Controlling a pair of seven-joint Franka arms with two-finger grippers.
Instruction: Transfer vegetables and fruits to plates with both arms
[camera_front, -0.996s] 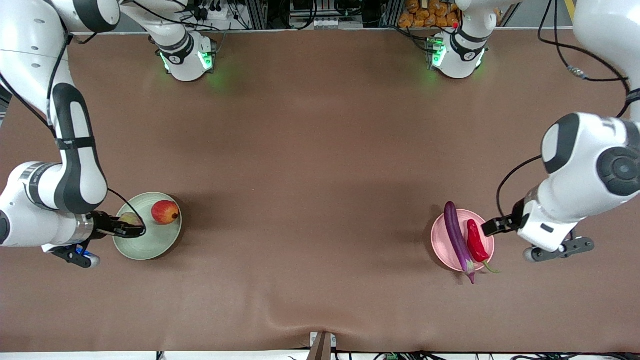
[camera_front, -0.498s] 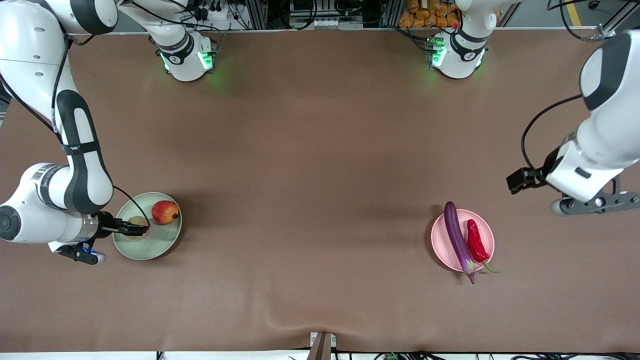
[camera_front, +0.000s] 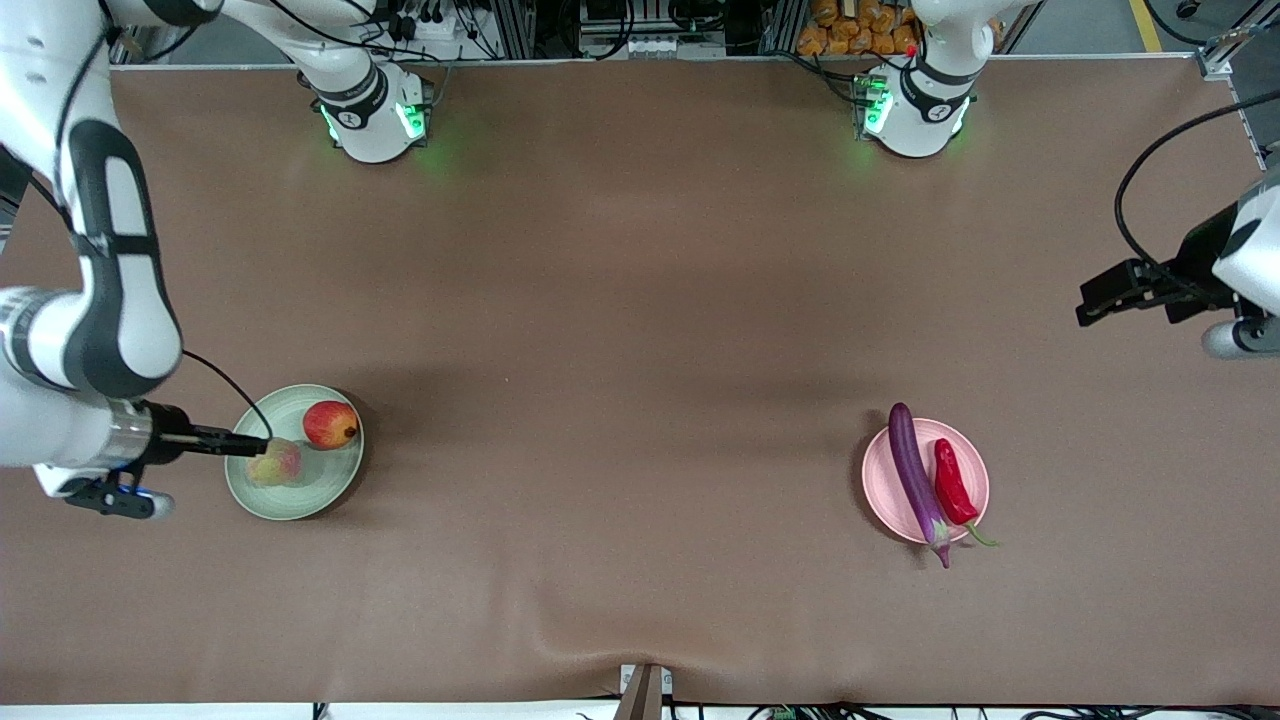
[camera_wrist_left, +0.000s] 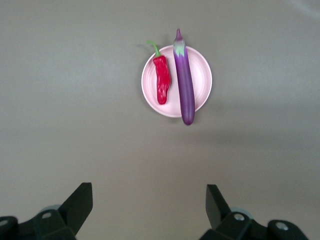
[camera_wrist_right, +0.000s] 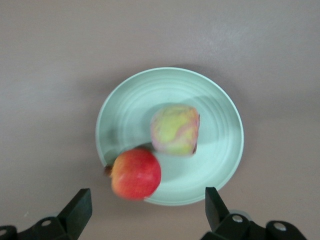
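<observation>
The round, shallow pale green plate (camera_front: 296, 497) sits on the brown counter (camera_front: 620, 350) toward the right arm's end. It carries the round red fruit with a small dark crown (camera_front: 330, 424) and, just beside it and nearer the front camera, the yellowish-green, pink-blushed peach-like fruit (camera_front: 275, 465). The right gripper (camera_front: 243, 444) hangs in the air over the rim of this plate, fingers spread wide and holding nothing; the right wrist view shows both fruits (camera_wrist_right: 135, 173) (camera_wrist_right: 175, 129) lying free on the plate (camera_wrist_right: 220, 150). The matching pale pink plate (camera_front: 880, 490) sits toward the left arm's end of the counter. On it lie the long slim glossy purple eggplant (camera_front: 915, 478) and the shorter wrinkled red chili pepper with a green stem (camera_front: 954, 484), side by side, both overhanging the rim on the side nearer the front camera. The left gripper (camera_front: 1098, 300) is raised over bare counter, well apart from the pink plate, fingers spread wide and empty.
</observation>
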